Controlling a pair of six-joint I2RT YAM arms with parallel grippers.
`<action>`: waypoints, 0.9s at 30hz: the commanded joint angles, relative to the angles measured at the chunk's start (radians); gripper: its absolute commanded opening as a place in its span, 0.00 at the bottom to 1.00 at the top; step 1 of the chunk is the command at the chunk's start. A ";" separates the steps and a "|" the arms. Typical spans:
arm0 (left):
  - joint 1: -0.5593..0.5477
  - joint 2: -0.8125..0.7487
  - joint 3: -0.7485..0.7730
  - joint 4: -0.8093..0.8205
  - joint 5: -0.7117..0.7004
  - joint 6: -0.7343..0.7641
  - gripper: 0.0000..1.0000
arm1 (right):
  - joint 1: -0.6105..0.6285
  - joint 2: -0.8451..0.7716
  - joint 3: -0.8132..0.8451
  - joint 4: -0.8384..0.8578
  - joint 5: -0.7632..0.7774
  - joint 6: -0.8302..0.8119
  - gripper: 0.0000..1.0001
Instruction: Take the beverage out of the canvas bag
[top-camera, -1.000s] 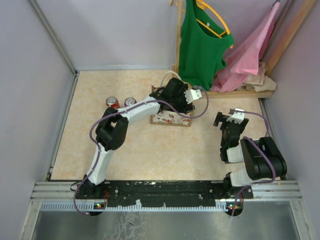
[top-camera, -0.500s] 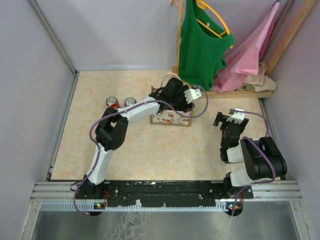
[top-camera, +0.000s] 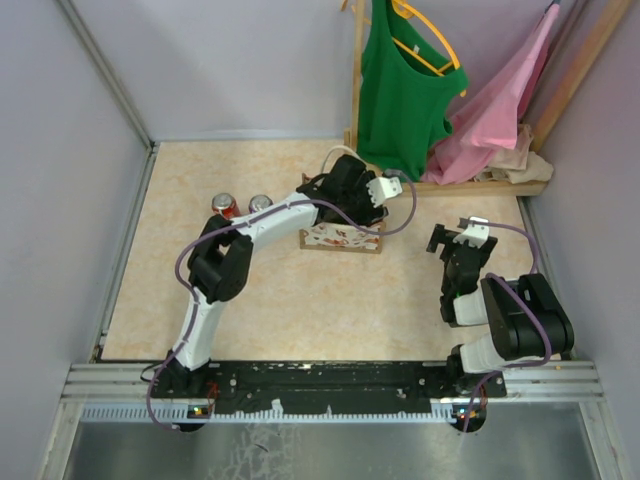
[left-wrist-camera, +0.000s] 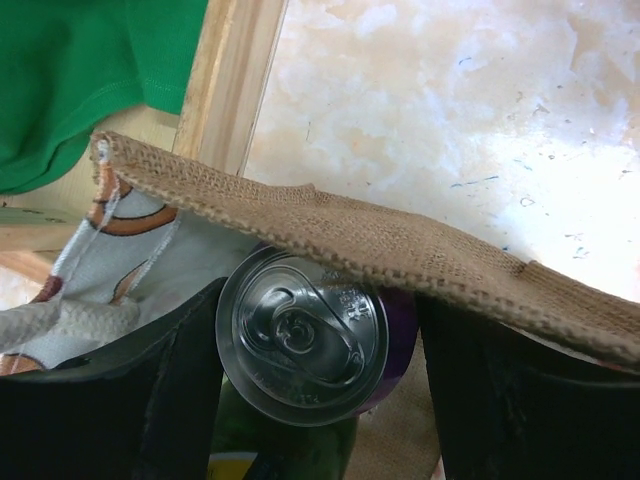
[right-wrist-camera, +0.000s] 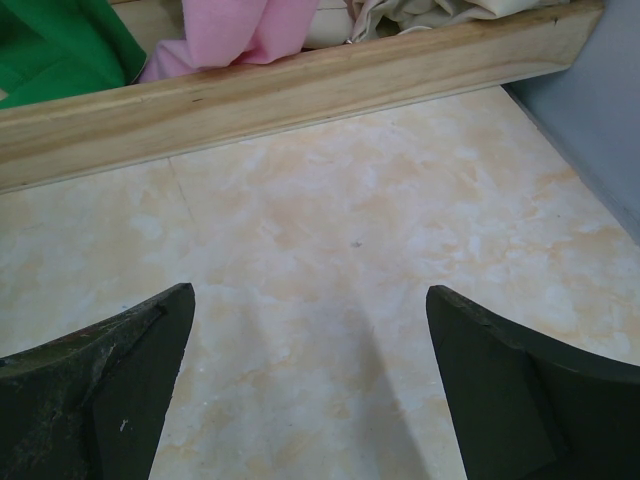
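The canvas bag (top-camera: 342, 236) stands mid-table, cream with a red print. In the left wrist view its woven rim (left-wrist-camera: 400, 250) crosses above a purple beverage can (left-wrist-camera: 300, 335) with a silver top, tilted inside the bag. My left gripper (left-wrist-camera: 320, 300) reaches into the bag from above (top-camera: 345, 195). Its fingers sit against both sides of the can. A green can (left-wrist-camera: 290, 440) lies underneath it. My right gripper (right-wrist-camera: 310, 300) is open and empty over bare table, right of the bag (top-camera: 452, 238).
Two cans (top-camera: 224, 204) (top-camera: 261, 204) stand on the table left of the bag. A wooden rack base (top-camera: 480, 185) behind the bag carries a green top (top-camera: 400, 90) and a pink garment (top-camera: 500, 100). Walls close both sides.
My left wrist has shifted very slightly up and to the left at the bag. The right arm has not moved.
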 joint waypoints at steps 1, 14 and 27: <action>-0.004 -0.134 0.043 0.050 0.022 -0.041 0.00 | -0.005 -0.008 0.021 0.042 0.003 -0.001 0.99; -0.005 -0.299 0.025 0.155 0.041 -0.099 0.00 | -0.005 -0.008 0.022 0.042 0.004 0.000 0.99; -0.005 -0.481 0.029 0.080 -0.191 -0.067 0.00 | -0.005 -0.008 0.022 0.042 0.003 0.000 0.99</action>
